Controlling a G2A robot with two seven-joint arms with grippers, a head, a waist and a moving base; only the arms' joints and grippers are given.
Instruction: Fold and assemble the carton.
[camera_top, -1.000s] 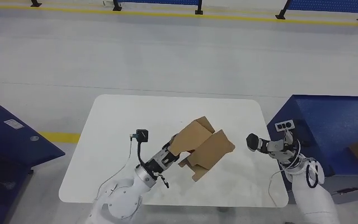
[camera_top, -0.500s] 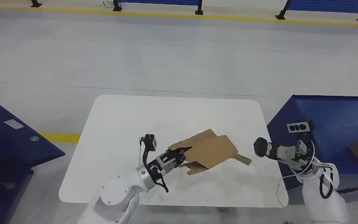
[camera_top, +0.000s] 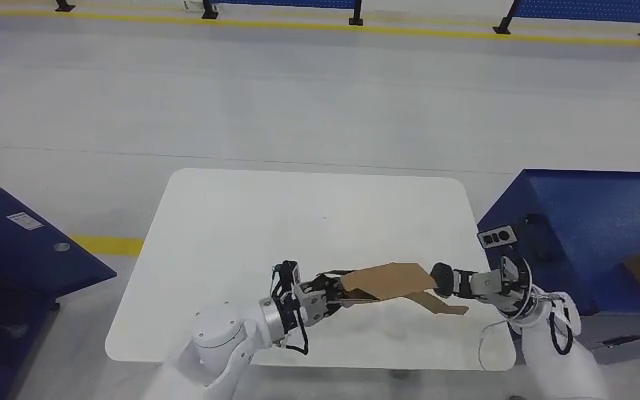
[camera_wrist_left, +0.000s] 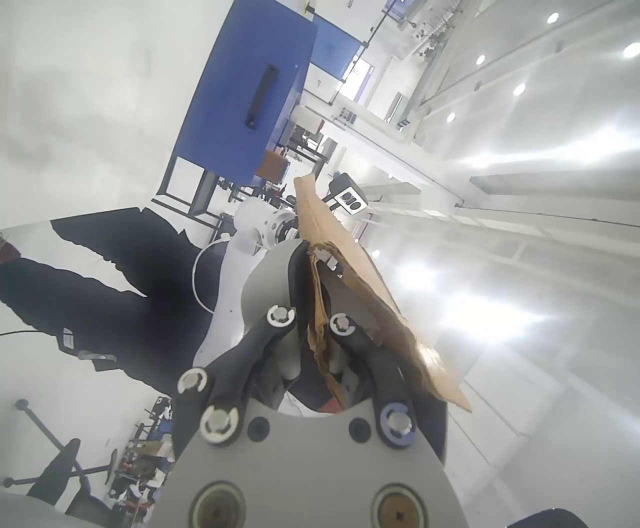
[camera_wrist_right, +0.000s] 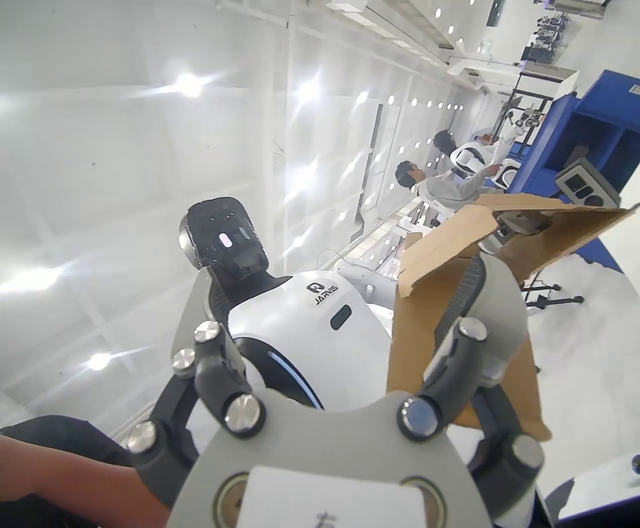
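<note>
I found the flattened carton (camera_top: 390, 279) held above the table's (camera_top: 250, 220) near side between both arms, the left gripper (camera_top: 335, 291) clamped on one end, the right gripper (camera_top: 445, 278) spread wide with one finger against the other end.

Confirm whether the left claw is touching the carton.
Touching. The left wrist view shows the carton pinched edge-on between the two fingers of the left claw, which press on it from both sides.

Held in gripper (camera_wrist_left: 312, 285): carton (camera_wrist_left: 314, 215) edge, pinched between fingers (camera_wrist_left: 265, 290); flap extended ahead of gripper. Arm (camera_wrist_left: 260, 225) seen beyond carton's far end, cabinet (camera_wrist_left: 240, 100) farther off.
</note>
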